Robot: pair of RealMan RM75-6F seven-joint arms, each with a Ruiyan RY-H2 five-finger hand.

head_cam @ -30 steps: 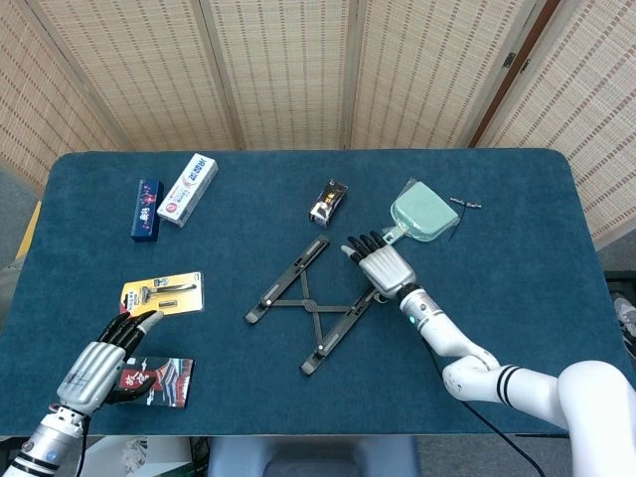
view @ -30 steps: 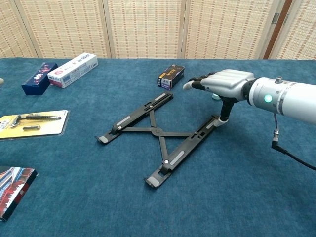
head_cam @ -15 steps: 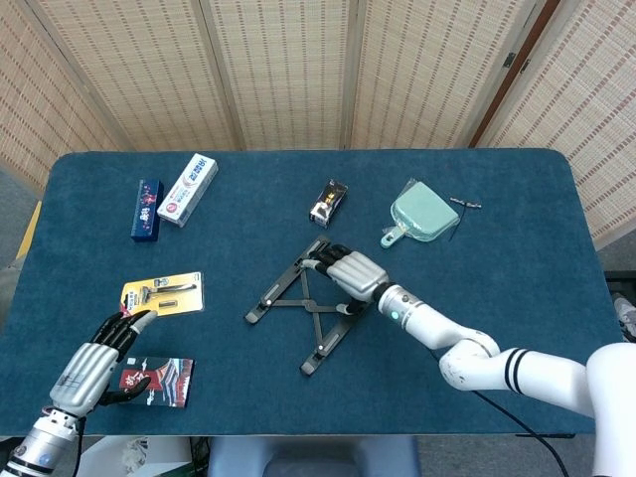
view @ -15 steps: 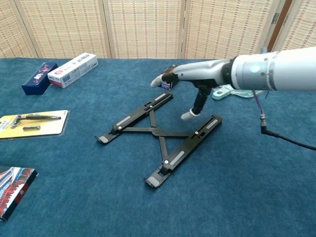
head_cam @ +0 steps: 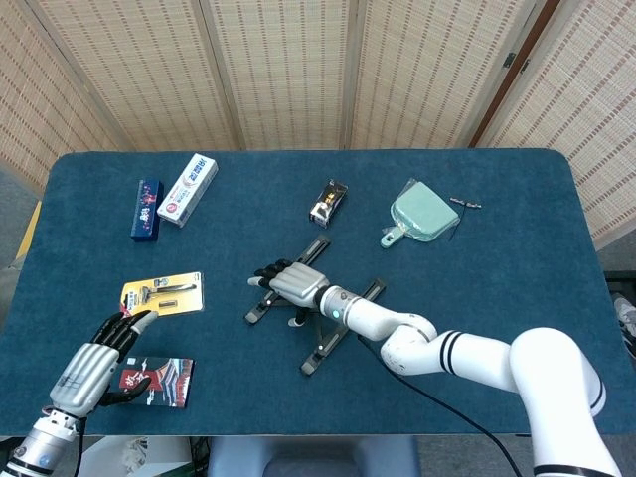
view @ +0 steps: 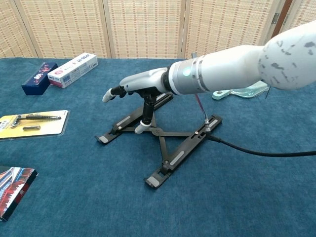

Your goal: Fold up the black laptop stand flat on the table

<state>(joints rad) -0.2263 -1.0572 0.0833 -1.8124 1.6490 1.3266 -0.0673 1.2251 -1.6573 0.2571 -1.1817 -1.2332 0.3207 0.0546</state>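
On the table [head_cam: 517,258], near its middle, I keep my right robot hand [head_cam: 289,282] open, fingers spread, over the stand [view: 170,143], thumb in the air between its two bars to push it closed.

Lighting: bright, even and diffuse, so you see only faint, soft shadows on the blue tablecloth [head_cam: 477,298] and no glare. Focus: both views sharp; your right forearm [view: 222,69] looms large and slightly soft near the chest camera.

My table [head_cam: 517,298], blue cloth: black laptop stand [head_cam: 328,333], toothpaste box [head_cam: 188,189], dark blue box [head_cam: 146,209], razor card [head_cam: 163,293], teal dustpan [head_cam: 421,214], small black box [head_cam: 328,202], booklet [head_cam: 164,382].
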